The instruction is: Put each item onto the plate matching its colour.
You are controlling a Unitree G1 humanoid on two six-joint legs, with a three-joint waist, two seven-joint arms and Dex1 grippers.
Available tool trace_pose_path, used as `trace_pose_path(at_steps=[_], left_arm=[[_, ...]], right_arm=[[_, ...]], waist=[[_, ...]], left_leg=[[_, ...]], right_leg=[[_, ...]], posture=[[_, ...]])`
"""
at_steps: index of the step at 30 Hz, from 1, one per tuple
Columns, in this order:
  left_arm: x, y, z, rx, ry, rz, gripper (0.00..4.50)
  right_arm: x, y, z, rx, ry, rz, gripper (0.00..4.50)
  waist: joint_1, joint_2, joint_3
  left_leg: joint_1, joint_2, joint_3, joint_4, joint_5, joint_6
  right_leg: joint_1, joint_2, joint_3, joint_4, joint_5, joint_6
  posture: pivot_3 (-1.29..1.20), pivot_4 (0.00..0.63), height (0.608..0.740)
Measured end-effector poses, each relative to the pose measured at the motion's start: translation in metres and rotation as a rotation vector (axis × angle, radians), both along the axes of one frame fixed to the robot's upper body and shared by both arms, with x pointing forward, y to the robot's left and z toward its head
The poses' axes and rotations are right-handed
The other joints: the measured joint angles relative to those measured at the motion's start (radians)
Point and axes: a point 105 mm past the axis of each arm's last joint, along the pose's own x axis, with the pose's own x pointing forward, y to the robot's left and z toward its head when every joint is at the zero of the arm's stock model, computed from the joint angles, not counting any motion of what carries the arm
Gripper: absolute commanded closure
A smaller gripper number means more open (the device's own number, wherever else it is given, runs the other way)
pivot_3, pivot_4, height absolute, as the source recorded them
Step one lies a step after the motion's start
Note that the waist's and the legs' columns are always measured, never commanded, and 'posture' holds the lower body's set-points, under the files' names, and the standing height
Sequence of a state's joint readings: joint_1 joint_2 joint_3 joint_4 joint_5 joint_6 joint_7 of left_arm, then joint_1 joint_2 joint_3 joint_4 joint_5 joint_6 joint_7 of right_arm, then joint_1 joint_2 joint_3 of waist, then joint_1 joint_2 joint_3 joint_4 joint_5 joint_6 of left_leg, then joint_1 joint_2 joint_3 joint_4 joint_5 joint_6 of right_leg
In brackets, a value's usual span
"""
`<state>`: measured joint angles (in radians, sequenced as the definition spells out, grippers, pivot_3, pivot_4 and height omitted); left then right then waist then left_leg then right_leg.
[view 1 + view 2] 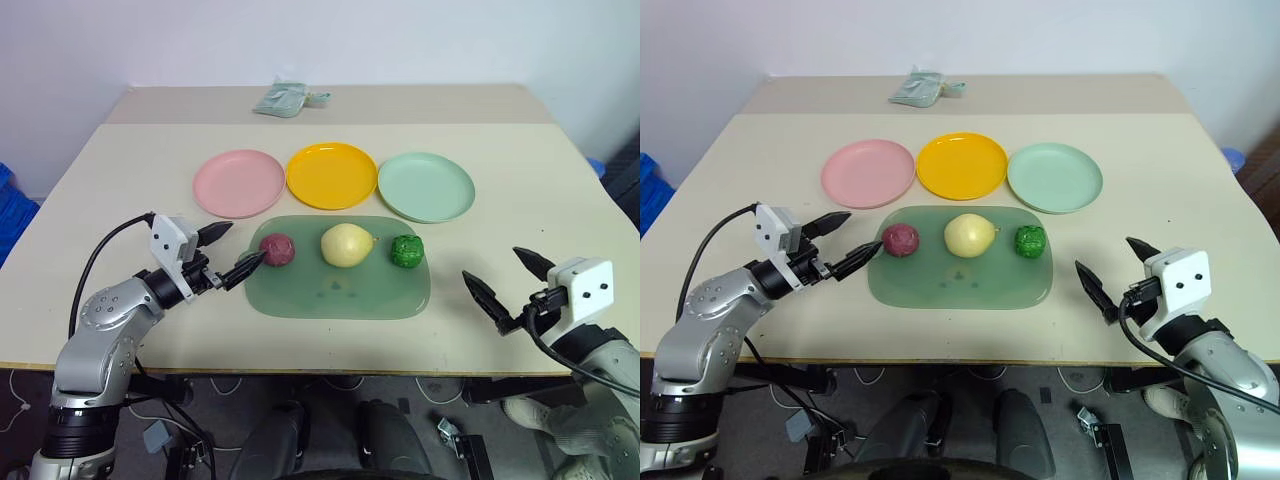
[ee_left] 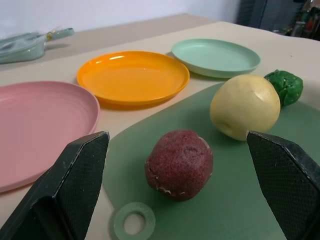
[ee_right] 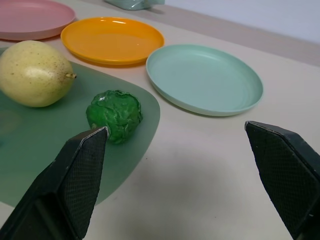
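- The left gripper (image 1: 229, 252) hangs low over the table (image 1: 80, 190) with its two black fingers spread wide and nothing between them.
- Just ahead of its fingertips, at the near end of the translucent green tray (image 1: 300, 298), lies the dark red-purple round item (image 1: 277, 250); the lower fingertip comes very close to it, but I cannot tell whether it touches.
- Farther along the tray from this gripper sits the pale yellow pear-shaped item (image 1: 346, 245), and past that the bumpy dark green item (image 1: 406, 251).
- Beyond the left gripper, on the far side of the tray, stands the pink plate (image 1: 238, 182); the yellow-orange plate (image 1: 331, 175) is beside it and the pale mint green plate (image 1: 426, 186) is the farthest from this gripper.
- All three plates are bare.
- The right gripper (image 1: 505, 281) hovers over bare tabletop off the tray's other end, fingers also wide apart and holding nothing.
- The dark green item is the nearest to it, well apart from its fingertips; the mint green plate lies ahead of it.
- A small grey-green packet (image 1: 285, 100) rests at the far edge of the table, well away from both grippers.
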<state>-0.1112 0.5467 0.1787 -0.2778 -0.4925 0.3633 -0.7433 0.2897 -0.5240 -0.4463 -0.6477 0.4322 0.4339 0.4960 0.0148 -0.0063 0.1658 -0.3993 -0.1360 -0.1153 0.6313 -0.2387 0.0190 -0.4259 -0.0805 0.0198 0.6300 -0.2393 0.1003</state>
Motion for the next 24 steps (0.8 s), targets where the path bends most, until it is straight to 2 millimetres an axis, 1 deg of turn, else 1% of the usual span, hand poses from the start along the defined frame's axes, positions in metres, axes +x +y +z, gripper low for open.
trace_pose_path(at_steps=[13,18,22,24], left_arm=[[0.003,0.003,-0.004,-0.009,-0.021,0.056,0.02],[0.004,0.010,-0.016,-0.010,0.000,0.091,0.02],[0.006,0.012,-0.017,-0.007,-0.007,0.127,0.02],[0.008,0.012,-0.017,-0.018,-0.007,0.142,0.02]], right_arm=[[-0.001,0.002,-0.001,-0.017,-0.006,0.022,0.00],[-0.003,0.005,0.000,-0.023,-0.020,0.049,0.00],[-0.004,0.005,-0.002,-0.023,-0.027,0.079,0.00],[-0.004,0.010,-0.003,-0.026,-0.024,0.120,0.00]], waist=[[0.000,0.000,0.000],[-0.001,0.000,0.000],[0.000,0.000,0.000],[0.000,0.000,0.000]], left_leg=[[0.000,0.000,0.000,0.000,0.000,0.000],[0.000,0.000,0.000,0.000,0.000,0.000],[0.000,0.000,0.000,0.000,0.000,0.000],[0.000,0.000,0.000,0.000,0.000,0.000]], right_leg=[[0.000,0.000,0.000,0.000,0.000,0.000],[0.000,0.000,0.000,0.000,0.000,0.000],[0.001,0.000,0.000,0.000,0.000,0.000],[0.001,0.000,0.000,0.000,0.000,0.000]], posture=[[0.00,0.150,0.740],[0.00,0.150,0.740],[0.00,0.150,0.740],[0.00,0.150,0.740]])
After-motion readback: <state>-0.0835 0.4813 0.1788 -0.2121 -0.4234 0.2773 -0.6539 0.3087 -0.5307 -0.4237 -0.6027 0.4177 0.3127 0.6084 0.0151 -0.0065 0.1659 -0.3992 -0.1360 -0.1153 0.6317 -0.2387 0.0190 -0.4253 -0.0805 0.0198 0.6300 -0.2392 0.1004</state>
